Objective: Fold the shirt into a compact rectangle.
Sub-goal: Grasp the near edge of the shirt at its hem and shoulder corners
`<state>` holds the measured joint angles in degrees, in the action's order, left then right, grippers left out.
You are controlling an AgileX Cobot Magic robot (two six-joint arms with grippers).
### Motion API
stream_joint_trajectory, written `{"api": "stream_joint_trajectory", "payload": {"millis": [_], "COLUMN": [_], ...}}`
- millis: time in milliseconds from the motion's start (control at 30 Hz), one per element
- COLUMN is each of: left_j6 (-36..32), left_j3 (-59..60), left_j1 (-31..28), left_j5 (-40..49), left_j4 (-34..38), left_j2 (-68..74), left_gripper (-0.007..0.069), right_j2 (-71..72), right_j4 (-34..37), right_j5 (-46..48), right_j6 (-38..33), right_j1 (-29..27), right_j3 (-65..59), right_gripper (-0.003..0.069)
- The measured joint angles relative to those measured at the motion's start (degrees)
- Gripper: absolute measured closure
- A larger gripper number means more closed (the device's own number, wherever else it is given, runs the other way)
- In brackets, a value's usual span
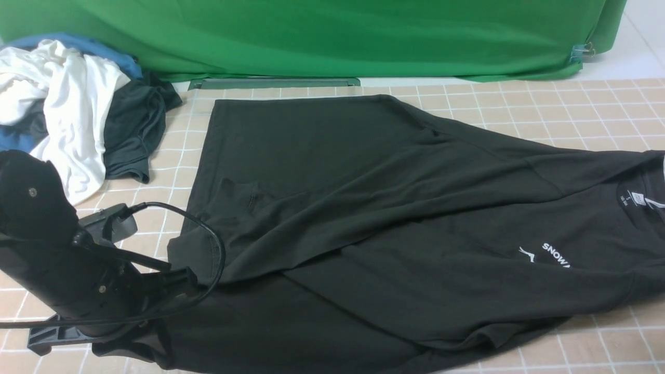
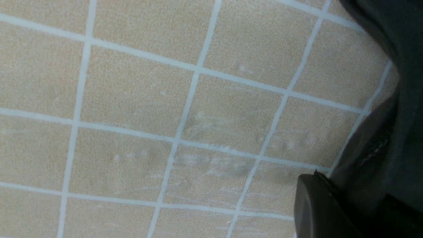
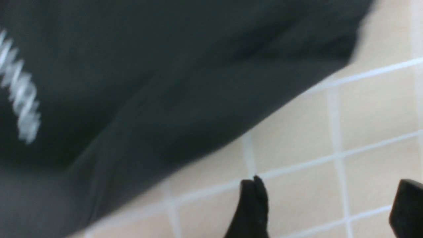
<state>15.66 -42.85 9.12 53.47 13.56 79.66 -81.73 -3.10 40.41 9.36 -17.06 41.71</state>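
Left fingers [image 2: 317,205] of mine are pinched narrow on the shirt [image 1: 363,197] at its edge; right fingers [image 3: 251,211] gape wide, holding nothing, over tiles [image 3: 373,109], the shirt's printed chest lying just beside them.

A tan tiled desk [image 1: 571,114] with white grid lines carries a heap of clothes at its far left corner: a white garment [image 1: 72,104], a blue garment [image 1: 104,52] and a dark grey garment [image 1: 132,130]. A green cloth [image 1: 311,36] hangs along the far edge, with a clip [image 1: 584,51] near its right end
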Motion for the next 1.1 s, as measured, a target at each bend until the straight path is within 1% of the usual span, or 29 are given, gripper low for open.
{"api": "stream_joint_trajectory", "payload": {"millis": [33, 67, 100, 167, 200, 300, 500, 567, 633, 667, 733, 767, 833, 867, 900, 1000, 1067, 1100], "left_j6": [0.0, 0.0, 0.0, 0.0, -0.1, -0.1, -0.3, -0.3, -0.3, -0.4, -0.5, -0.5, -0.5, -0.5, -0.5, -0.5, -0.5, -0.6], "left_j3": [0.0, 0.0, 0.0, 0.0, 0.0, 0.0, 0.0, 0.0, 0.0, 0.0, 0.0, 0.0, 0.0, 0.0, 0.0, 0.0, 0.0, 0.0], "left_j1": [0.0, 0.0, 0.0, 0.0, 0.0, 0.0, 0.0, 0.0, 0.0, 0.0, 0.0, 0.0, 0.0, 0.0, 0.0, 0.0, 0.0, 0.0], "left_j5": [0.0, 0.0, 0.0, 0.0, 0.0, -0.1, -0.8, -0.8, -0.9, -1.1, -1.4, -1.6, -1.8, -2.0, -2.0, -2.1, -1.4, -0.4], "left_j4": [0.0, 0.0, -0.1, -0.1, -0.1, -0.2, -0.2, -0.2, -0.2, -0.2, -0.2, -0.3, -0.3, -0.3, -0.3, -0.4, -0.4, -0.5], "left_j2": [0.0, 0.0, 0.0, 0.0, 0.0, 0.0, 0.0, 0.0, 0.0, 0.0, 0.0, 0.0, 0.0, 0.0, 0.0, -0.1, -0.5, -1.3], "left_gripper": [0.0596, 0.0596, 0.0596, 0.0596, 0.0596, 0.0596, 0.0596, 0.0596, 0.0596, 0.0596, 0.0596, 0.0596, 0.0596, 0.0596, 0.0596, 0.0596, 0.0596, 0.0596], "right_j2": [-0.1, -0.8, -1.2, -2.3, -3.7, -6.4, -9.7, -10.5, -11.0, -11.4, -11.9, -12.1, -12.4, -12.4, -12.4, -12.1, -11.0, -9.5], "right_j4": [0.3, 2.6, 3.6, 5.3, 7.6, 11.4, 13.4, 13.6, 13.6, 13.6, 13.7, 13.7, 14.0, 14.1, 14.2, 13.9, 12.9, 10.4], "right_j5": [-0.5, -2.4, -3.4, -4.5, -5.8, -8.0, -12.3, -14.4, -16.0, -17.0, -17.9, -18.4, -18.8, -19.0, -19.0, -18.4, -16.2, -12.6], "right_j6": [0.0, 0.1, 0.1, 0.1, 0.2, 0.2, 0.2, 0.0, -0.1, -0.1, -0.5, -1.1, -2.0, -2.9, -3.7, -5.9, -6.6, -6.8], "right_j1": [-0.6, -2.5, -3.1, -3.4, -3.5, -3.7, -3.9, -3.9, -3.9, -3.9, -3.9, -3.9, -3.9, -3.9, -3.9, -3.9, -3.9, -3.9], "right_j3": [0.0, 0.0, 0.0, 0.0, -0.1, -0.1, -0.1, -0.1, -0.1, -0.1, -0.1, -0.2, -0.2, -0.2, -0.2, -0.2, -0.2, -0.2], "right_gripper": [0.0117, 0.0117, 0.0117, 0.0117, 0.0117, 0.0117, 0.0125, 0.0179, 0.0255, 0.0326, 0.0429, 0.0492, 0.058, 0.0605, 0.0614, 0.0619, 0.062, 0.0621]}}
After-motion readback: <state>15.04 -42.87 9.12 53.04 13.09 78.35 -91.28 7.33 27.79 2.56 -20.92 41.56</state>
